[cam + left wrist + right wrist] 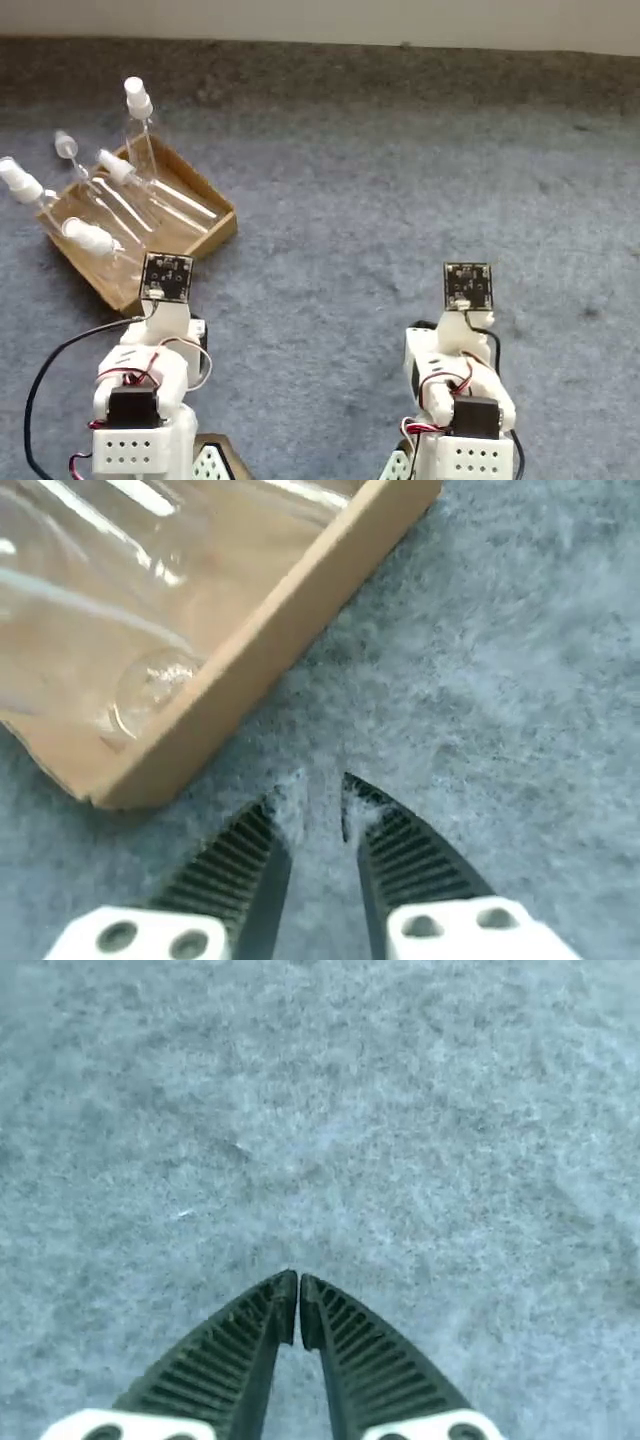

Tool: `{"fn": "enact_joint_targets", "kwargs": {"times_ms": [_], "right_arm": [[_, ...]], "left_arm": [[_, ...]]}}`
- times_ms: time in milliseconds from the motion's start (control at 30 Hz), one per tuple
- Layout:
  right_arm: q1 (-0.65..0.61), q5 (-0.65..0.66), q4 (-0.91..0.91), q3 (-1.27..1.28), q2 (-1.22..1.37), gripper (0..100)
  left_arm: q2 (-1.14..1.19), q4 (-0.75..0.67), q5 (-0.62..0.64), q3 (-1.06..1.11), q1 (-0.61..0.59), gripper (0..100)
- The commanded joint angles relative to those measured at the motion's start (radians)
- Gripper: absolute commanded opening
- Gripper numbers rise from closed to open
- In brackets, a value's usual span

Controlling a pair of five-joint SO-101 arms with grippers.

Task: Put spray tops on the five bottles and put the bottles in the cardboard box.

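Cardboard box (222, 222) lies at the left, a little farther out than the left arm, and it holds all five bottles (165, 200). Each one carries a spray top (138, 97). Some bottles lie flat inside. Others lean on the far-left rim with their tops out over it, I think because they are longer than the box. So the task seems complete, and this would explain the pose of the arms: both sit folded at the near edge, away from the load.

The left gripper (312, 802) hangs over bare carpet (420, 170) just beside the near corner of the box, its jaws a small gap apart with nothing between them. The right gripper (298, 1300) is well to the right, jaws pressed together, also empty.

The carpet is grey-blue and fuzzy. At the far side it meets a darker band (300, 65), then a pale strip (520, 25) of wall.
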Motion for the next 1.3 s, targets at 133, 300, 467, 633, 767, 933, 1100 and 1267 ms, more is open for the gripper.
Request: {"fn": "enact_joint_targets", "kwargs": {"times_ms": [133,300,467,633,767,933,1100,1267], "right_arm": [[0.008,-0.169,0.074,0.131,-0.008,0.5],[0.005,-0.164,0.074,0.131,-0.008,0.5],[0.008,-0.02,0.073,0.131,-0.008,0.5],[0.01,-0.02,0.071,0.131,-0.008,0.5],[0.01,-0.02,0.071,0.131,-0.008,0.5],[0.01,-0.02,0.071,0.131,-0.008,0.5],[0.01,-0.02,0.071,0.131,-0.008,0.5],[0.01,-0.02,0.071,0.131,-0.008,0.5]], "left_arm": [[-0.015,0.143,0.084,0.022,-0.013,1],[-0.015,0.144,0.041,0.022,-0.013,1],[-0.015,0.144,0.048,0.022,-0.013,1],[-0.015,0.144,0.155,0.022,-0.082,1],[-0.015,0.144,0.155,0.022,-0.097,1],[-0.015,0.144,0.155,0.022,-0.099,1],[-0.015,0.144,0.155,0.022,-0.099,1],[-0.015,0.144,0.155,0.022,-0.099,1]]}}
